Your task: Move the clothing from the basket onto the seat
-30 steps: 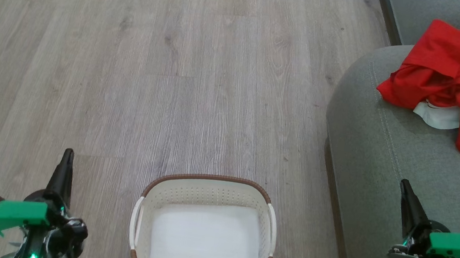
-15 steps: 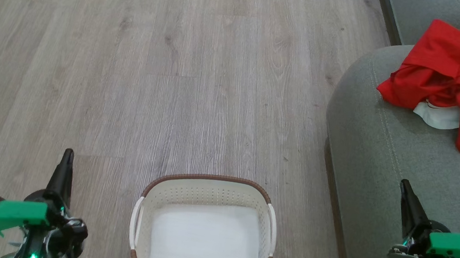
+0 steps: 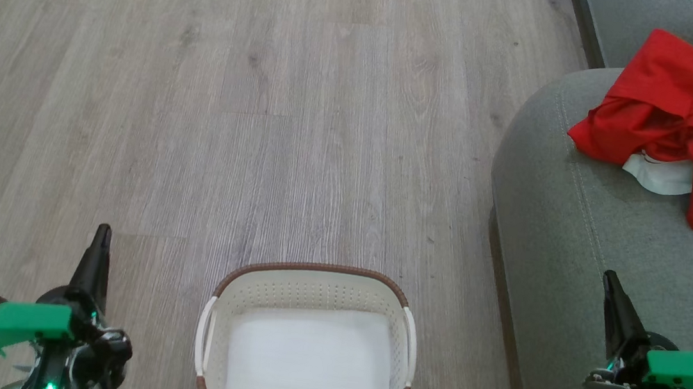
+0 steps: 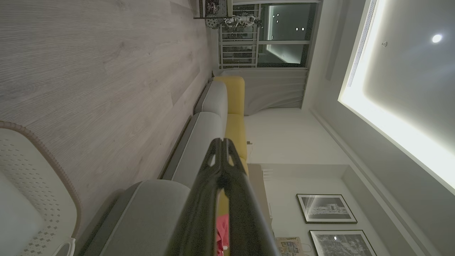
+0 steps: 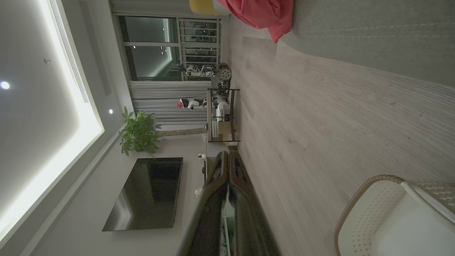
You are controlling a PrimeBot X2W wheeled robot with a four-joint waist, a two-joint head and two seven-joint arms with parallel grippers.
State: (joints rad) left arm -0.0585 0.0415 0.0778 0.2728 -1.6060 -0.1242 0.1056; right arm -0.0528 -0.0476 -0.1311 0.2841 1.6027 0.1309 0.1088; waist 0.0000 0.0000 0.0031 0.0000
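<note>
The red clothing (image 3: 676,119) with white stripes lies bunched on the grey-green seat (image 3: 581,232) at the upper right; a red edge of the clothing (image 5: 263,14) also hangs over the cushion in the right wrist view. The cream basket (image 3: 311,287) with its brown rim stands on the floor at bottom centre, holding nothing but its pale bottom. My left gripper (image 3: 101,234) is shut and points up, left of the basket. My right gripper (image 3: 609,279) is shut too, over the seat's front part. Both pairs of fingers are pressed together in the wrist views, left gripper (image 4: 222,142), right gripper (image 5: 227,153).
Grey wood-look floor (image 3: 264,115) stretches ahead and to the left. The sofa's rounded edge (image 3: 506,173) bounds the right side. Far off, the right wrist view holds a shelf unit (image 5: 222,113), a potted plant (image 5: 138,133) and a dark screen (image 5: 149,192).
</note>
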